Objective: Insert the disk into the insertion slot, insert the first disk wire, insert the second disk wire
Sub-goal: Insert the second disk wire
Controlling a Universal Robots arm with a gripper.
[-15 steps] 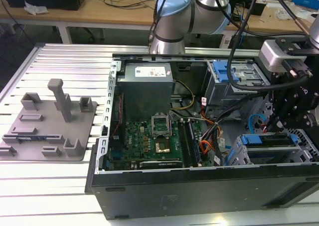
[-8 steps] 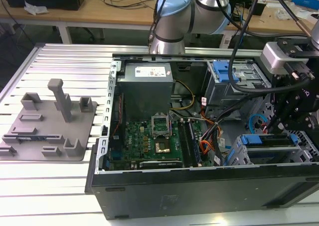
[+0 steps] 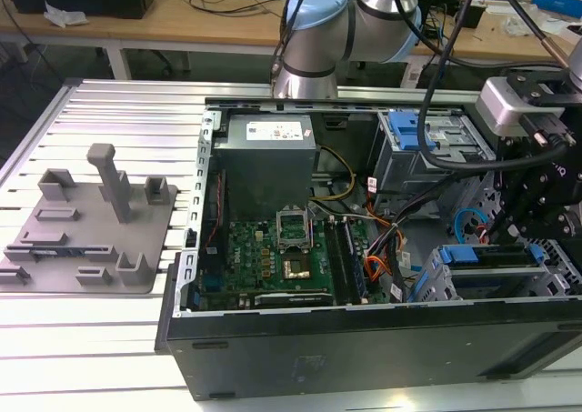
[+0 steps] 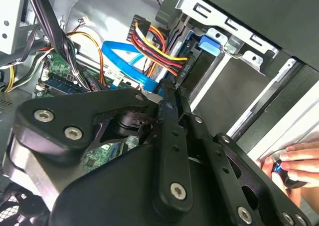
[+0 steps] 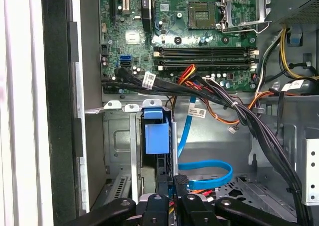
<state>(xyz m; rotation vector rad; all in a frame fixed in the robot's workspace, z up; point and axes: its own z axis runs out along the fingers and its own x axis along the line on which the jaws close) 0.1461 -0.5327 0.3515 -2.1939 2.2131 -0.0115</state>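
The disk [image 3: 482, 256], in its bright blue carrier, lies inside the insertion slot [image 3: 452, 285], the low grey cage at the case's corner on the exterior view's right. In the first wrist view the carrier's blue tab [image 5: 156, 136] stands in the cage [image 5: 119, 136]. My gripper [image 3: 516, 237] hangs right over that cage. Its black fingers [image 5: 192, 206] are shut on the black plug of a blue flat wire [image 5: 202, 172] beside the disk. The second wrist view shows the gripper [image 4: 169, 94] closed by the blue wire [image 4: 127, 61], with a red-and-yellow wire plug [image 4: 138, 30] near the disk's end.
The open case holds a green motherboard [image 3: 282, 257], a grey power supply [image 3: 268, 153] and a taller cage with a blue latch [image 3: 427, 139]. A black cable bundle [image 5: 239, 116] crosses above the slot. A grey fixture plate [image 3: 91, 221] lies on the table. A person's hand [image 4: 294, 163] is outside the case wall.
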